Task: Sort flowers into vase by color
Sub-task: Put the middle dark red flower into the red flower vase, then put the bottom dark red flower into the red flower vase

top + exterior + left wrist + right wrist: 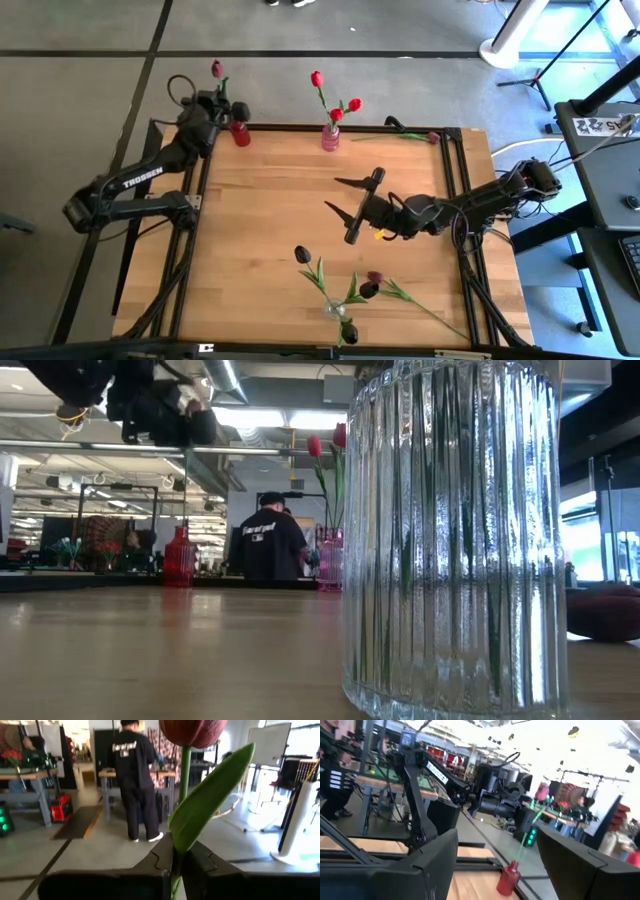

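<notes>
Left claw [222, 100] is held at the far left corner of the tabletop [270, 230], its fingers [150, 865] clamped together on the green stem of a maroon-pink tulip [192, 731], which is carried upright directly over the red vase [240, 133]. Right claw [350, 205] is seen hovering over the middle of the tabletop, its jaws spread wide apart and nothing held between them. Three red tulips [335, 100] are seen standing in the pink vase [330, 138] at the far edge. Dark tulips [303, 255] are gathered in the ribbed clear vase [455, 540] at the near edge. One more tulip [412, 137] is left lying at the far right corner. A person [131, 775] in black is glimpsed in the room behind.
</notes>
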